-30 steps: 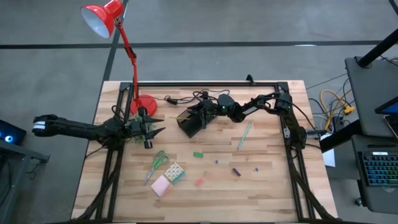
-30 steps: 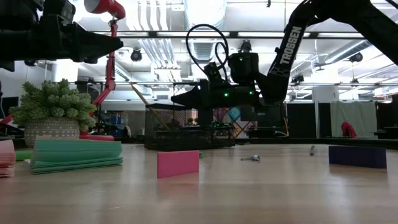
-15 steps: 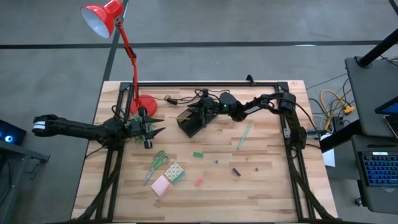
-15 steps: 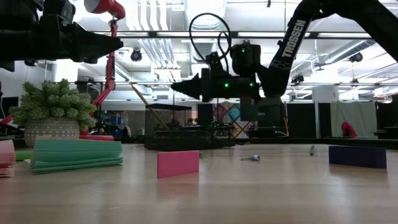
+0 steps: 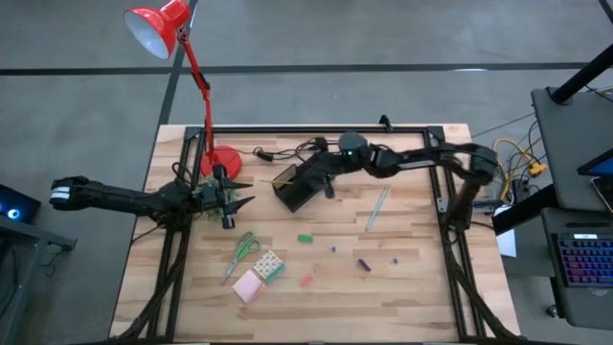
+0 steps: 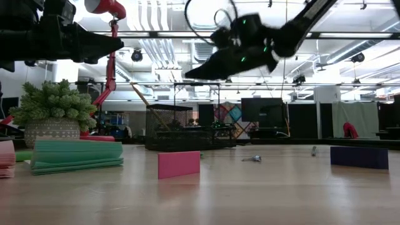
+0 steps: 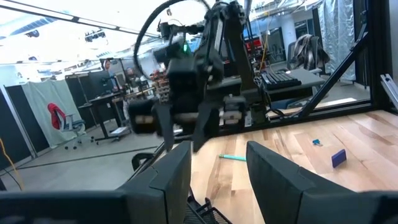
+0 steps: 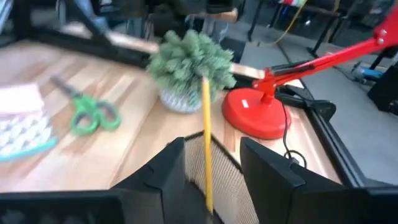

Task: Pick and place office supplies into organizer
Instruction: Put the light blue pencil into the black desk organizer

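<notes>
Black mesh organizer sits near the table's back edge, just right of the red lamp base. Yellow pencil stands in it, leaning. Right gripper hovers above the organizer, fingers spread, holding nothing. Left gripper waits at the left side, fingers apart, empty. Scissors and pink pad lie toward the front.

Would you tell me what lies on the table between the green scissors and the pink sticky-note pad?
In the high view, only bare table lies between the scissors and the pink pad; the green-white patterned block lies close against the pad.
</notes>
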`<move>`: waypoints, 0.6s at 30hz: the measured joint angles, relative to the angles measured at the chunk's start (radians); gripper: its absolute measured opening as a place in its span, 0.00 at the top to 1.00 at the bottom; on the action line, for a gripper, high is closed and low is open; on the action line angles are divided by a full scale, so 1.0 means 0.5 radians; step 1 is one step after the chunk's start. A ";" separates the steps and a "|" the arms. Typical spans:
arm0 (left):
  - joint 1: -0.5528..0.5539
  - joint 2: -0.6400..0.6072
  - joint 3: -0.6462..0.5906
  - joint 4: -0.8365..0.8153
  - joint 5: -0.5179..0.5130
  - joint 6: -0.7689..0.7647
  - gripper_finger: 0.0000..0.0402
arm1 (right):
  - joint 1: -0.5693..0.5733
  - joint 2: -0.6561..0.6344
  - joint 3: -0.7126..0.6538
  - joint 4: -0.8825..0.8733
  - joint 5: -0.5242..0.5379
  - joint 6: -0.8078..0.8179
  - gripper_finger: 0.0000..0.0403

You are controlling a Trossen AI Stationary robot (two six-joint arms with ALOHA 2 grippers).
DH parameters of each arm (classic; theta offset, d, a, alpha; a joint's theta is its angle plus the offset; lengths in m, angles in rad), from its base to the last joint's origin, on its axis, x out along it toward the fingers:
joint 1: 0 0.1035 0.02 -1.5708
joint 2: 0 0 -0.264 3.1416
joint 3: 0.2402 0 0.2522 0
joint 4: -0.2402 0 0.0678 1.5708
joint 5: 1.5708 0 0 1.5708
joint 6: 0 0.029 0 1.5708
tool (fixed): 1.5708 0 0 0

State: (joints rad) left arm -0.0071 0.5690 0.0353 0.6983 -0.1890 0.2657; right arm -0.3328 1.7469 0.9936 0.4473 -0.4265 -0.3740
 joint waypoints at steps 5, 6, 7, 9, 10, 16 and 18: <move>0.000 0.000 0.000 0.001 0.000 0.000 0.65 | 0.028 -0.270 0.000 -0.382 0.000 -0.205 0.65; 0.000 -0.001 0.000 0.001 0.000 0.000 0.65 | 0.036 -0.313 0.000 -0.420 0.000 -0.227 0.65; 0.000 -0.003 0.000 0.001 0.000 0.001 0.65 | 0.045 -0.349 0.000 -0.443 0.000 -0.254 0.66; 0.000 -0.005 0.000 0.002 0.000 0.001 0.65 | 0.063 -0.423 0.001 -0.476 0.000 -0.315 0.66; 0.000 -0.005 0.000 0.002 0.000 0.001 0.65 | 0.074 -0.457 0.001 -0.484 0.000 -0.347 0.67; 0.000 -0.004 0.000 0.001 0.000 0.005 0.65 | 0.114 -0.639 0.002 -0.598 0.002 -0.412 0.67; 0.000 -0.004 0.000 0.002 0.000 0.005 0.65 | 0.116 -0.699 0.002 -0.672 0.008 -0.413 0.67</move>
State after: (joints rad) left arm -0.0071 0.5671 0.0353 0.6994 -0.1890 0.2682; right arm -0.2749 1.3974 0.9943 0.1110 -0.4225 -0.5807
